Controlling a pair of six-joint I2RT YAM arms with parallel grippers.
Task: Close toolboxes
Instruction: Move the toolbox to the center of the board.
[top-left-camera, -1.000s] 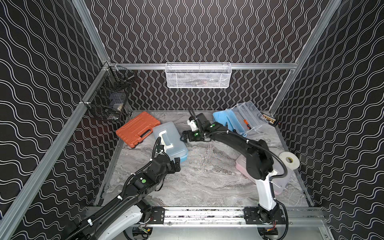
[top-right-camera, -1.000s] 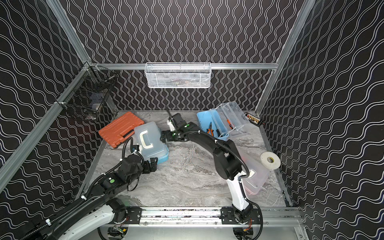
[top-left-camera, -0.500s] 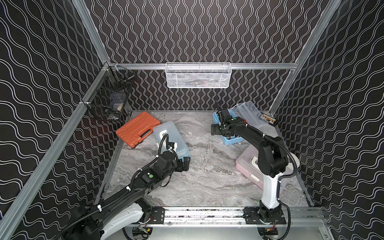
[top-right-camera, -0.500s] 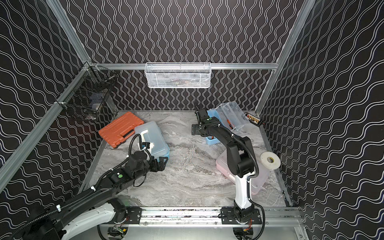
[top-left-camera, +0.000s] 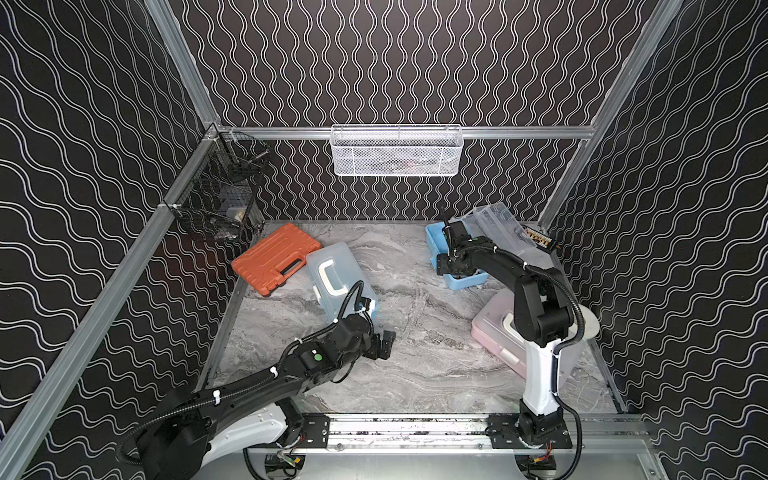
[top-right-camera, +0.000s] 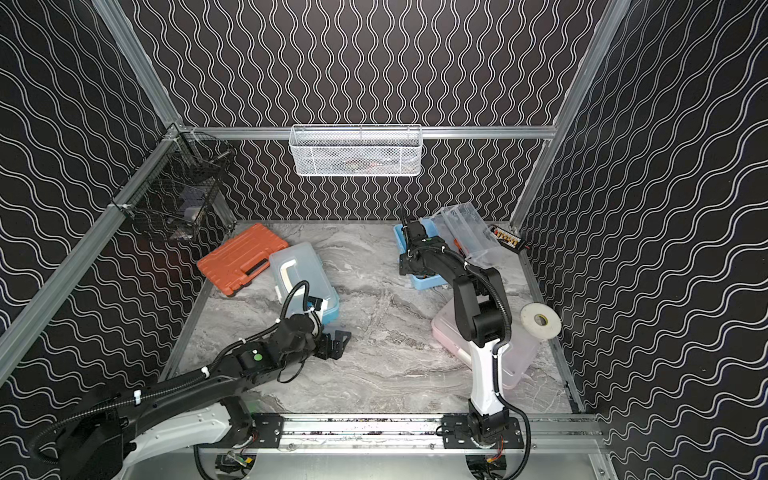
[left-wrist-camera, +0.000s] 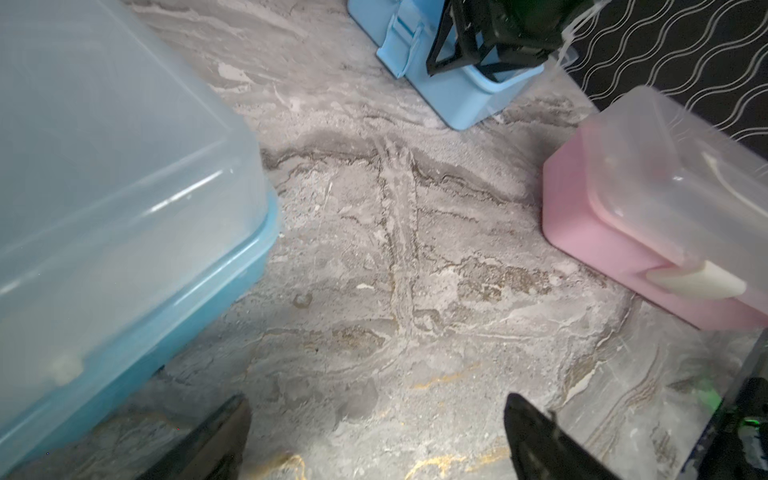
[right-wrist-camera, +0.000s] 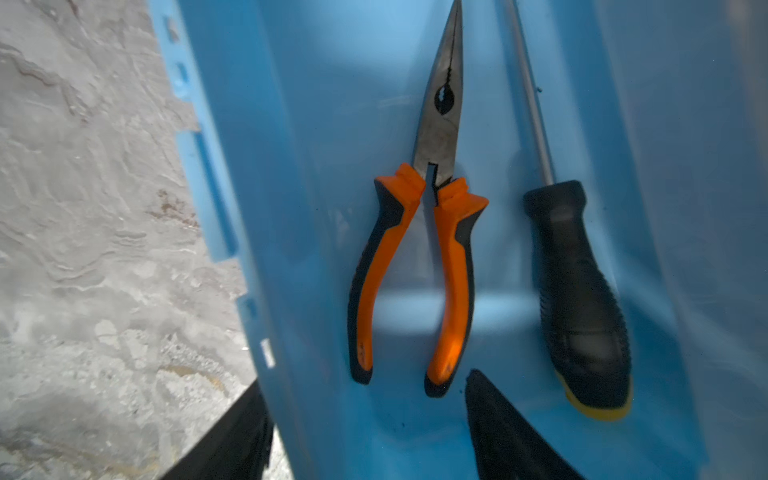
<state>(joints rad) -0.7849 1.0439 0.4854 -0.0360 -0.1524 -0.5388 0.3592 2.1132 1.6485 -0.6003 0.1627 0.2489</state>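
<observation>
**Right gripper (right-wrist-camera: 370, 432) straddling the open blue toolbox (top-left-camera: 463, 284)**

Low in both top views, the left gripper (top-left-camera: 384, 345) is hovering over bare table (top-left-camera: 415, 374), fingers spread. Right of it the pink toolbox (top-left-camera: 492, 332) is sitting lid shut, half hidden behind the right arm. Left of centre, the shut blue toolbox (top-left-camera: 340, 274) is lying just beside an orange case (top-left-camera: 270, 257). Farther back, the open blue toolbox is holding pliers (right-wrist-camera: 419, 270) and a screwdriver (right-wrist-camera: 577, 291), its clear lid (top-left-camera: 498, 232) tilting back. The right gripper's fingers are standing apart, one inside the wall, one outside.
</observation>
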